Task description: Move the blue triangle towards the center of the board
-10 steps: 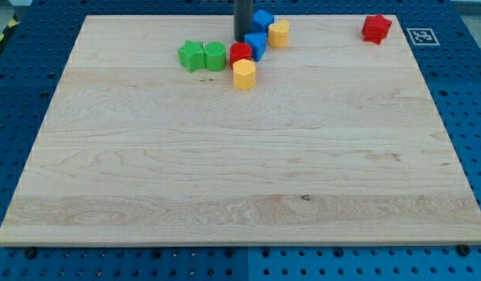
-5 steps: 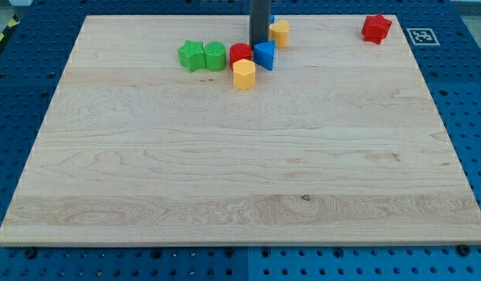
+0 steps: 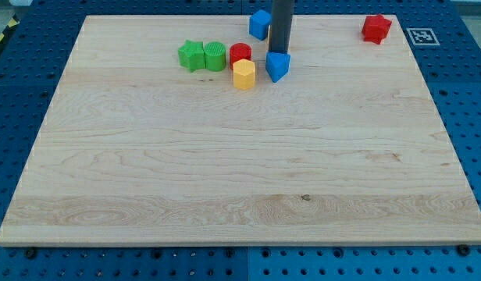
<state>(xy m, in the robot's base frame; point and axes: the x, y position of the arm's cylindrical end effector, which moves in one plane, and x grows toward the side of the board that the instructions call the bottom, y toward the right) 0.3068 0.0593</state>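
In the single camera view, a pale wooden board is seen lying on a blue perforated table. The small blue triangular block is found near the board's top edge, at roughly twelve o'clock from the board's centre and well apart from it. The dark straight rod is seen descending from the view's top, and my tip is placed at the twelve o'clock side of the blue triangular block, touching or just short of it; contact cannot be confirmed. No fingers are fitted, so no open or closed state applies. At nine o'clock of the blue triangular block, a yellow faceted block and a red rounded block are noted, with a green rounded block and a green star-shaped block further along. A blue cube-like block is seen at eleven o'clock of my tip, and a red star-shaped block lies near the top right corner. The triangular block is judged light, rigid and free-sliding on the smooth wood; it cannot be gripped, only pushed. A push against its twelve o'clock face, centred, is judged advisable, since an off-centre push could rotate it aside.
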